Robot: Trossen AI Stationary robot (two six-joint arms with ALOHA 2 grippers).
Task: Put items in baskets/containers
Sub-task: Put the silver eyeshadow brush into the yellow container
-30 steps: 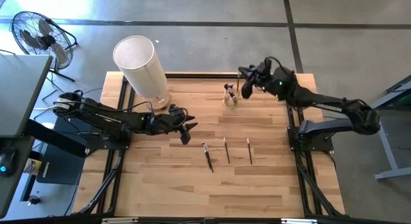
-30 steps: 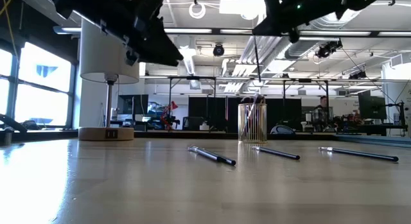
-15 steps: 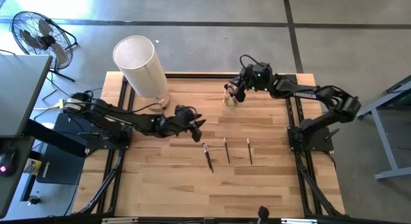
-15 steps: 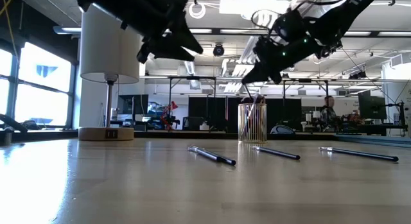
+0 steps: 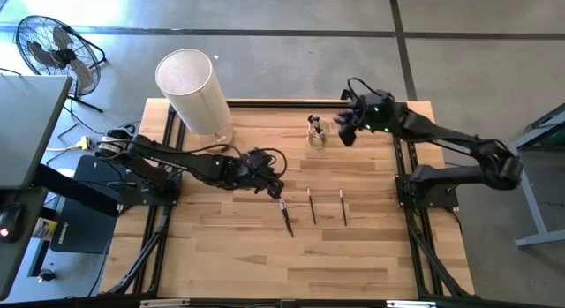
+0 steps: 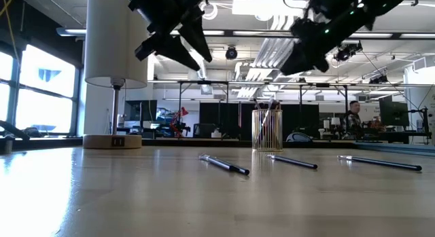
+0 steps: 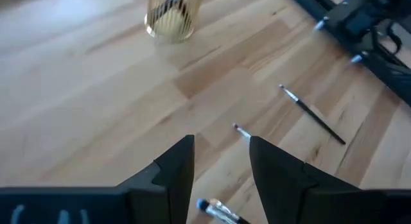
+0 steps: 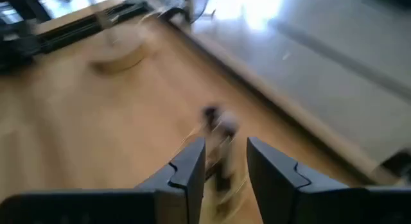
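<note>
Three thin dark makeup brushes lie flat on the wooden table: the left one (image 5: pixel 285 215), the middle one (image 5: pixel 312 205) and the right one (image 5: pixel 342 206). The small gold wire cup (image 5: pixel 316 134) stands near the far edge with several brushes upright in it (image 6: pixel 267 130). My left gripper (image 5: pixel 274 186) hangs open above the table, just far-left of the left brush, whose tip (image 7: pixel 217 211) shows between the fingers (image 7: pixel 221 150). My right gripper (image 5: pixel 346 131) is open and in the air just right of the cup (image 8: pixel 218 144), holding nothing.
A tall white cylinder on a wooden base (image 5: pixel 192 92) stands at the table's far left corner. A fan (image 5: pixel 53 48) stands on the floor beyond the table. Bare wood lies toward the near edge (image 5: pixel 291 264).
My right gripper came down over the cup with a brush hanging from it, let the brush go into the cup, then rose and drew back toward the right edge. My left gripper has moved right and toward the near edge, closer to the left brush.
</note>
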